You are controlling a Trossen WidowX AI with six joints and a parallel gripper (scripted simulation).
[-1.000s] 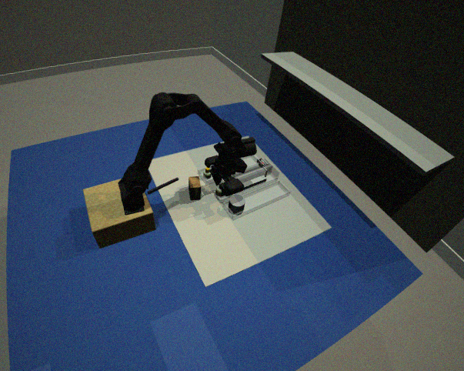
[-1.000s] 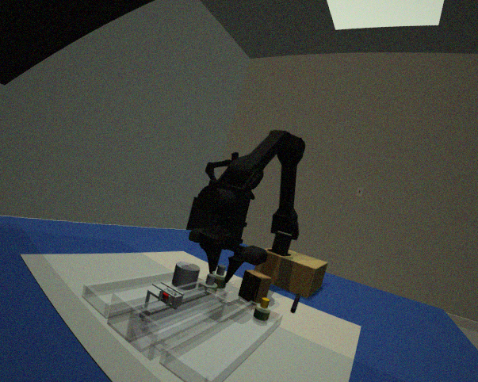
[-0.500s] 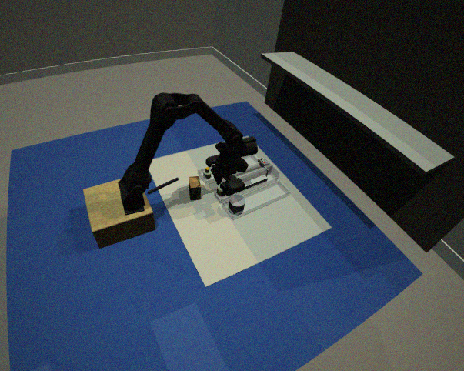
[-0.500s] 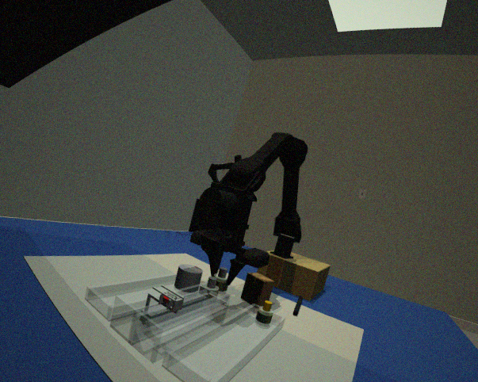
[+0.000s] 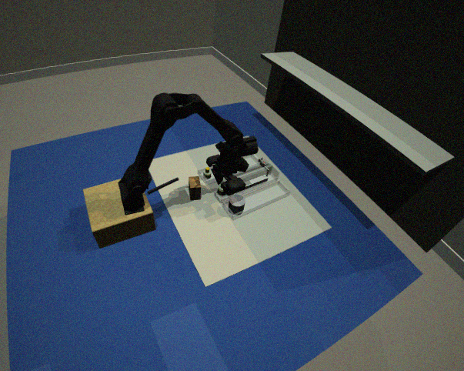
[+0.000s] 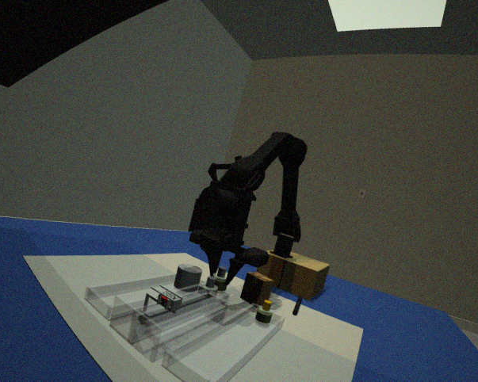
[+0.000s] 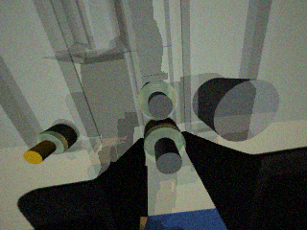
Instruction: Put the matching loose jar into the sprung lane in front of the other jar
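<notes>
My gripper (image 7: 162, 138) (image 6: 221, 280) (image 5: 224, 186) is shut on a small jar with a grey lid (image 7: 169, 161) (image 6: 221, 273). It holds the jar upright at the front end of the sprung lane in the clear rack (image 6: 197, 329) (image 5: 280, 192). A matching grey-lidded jar (image 7: 158, 102) (image 6: 211, 281) stands in the lane just behind the held one; I cannot tell whether they touch. The pusher plate with a red mark (image 6: 166, 299) stands farther back in the lane. In the top view the arm hides both jars.
A yellow-lidded jar (image 7: 47, 146) (image 6: 265, 312) (image 5: 207, 172) stands at the front of one neighbouring lane and a large dark cylinder (image 7: 235, 103) (image 6: 187, 276) (image 5: 236, 204) at another. A brown block (image 6: 256, 287) (image 5: 194, 187), a dark rod (image 5: 162, 185) and the wooden arm base (image 5: 104, 215) lie nearby.
</notes>
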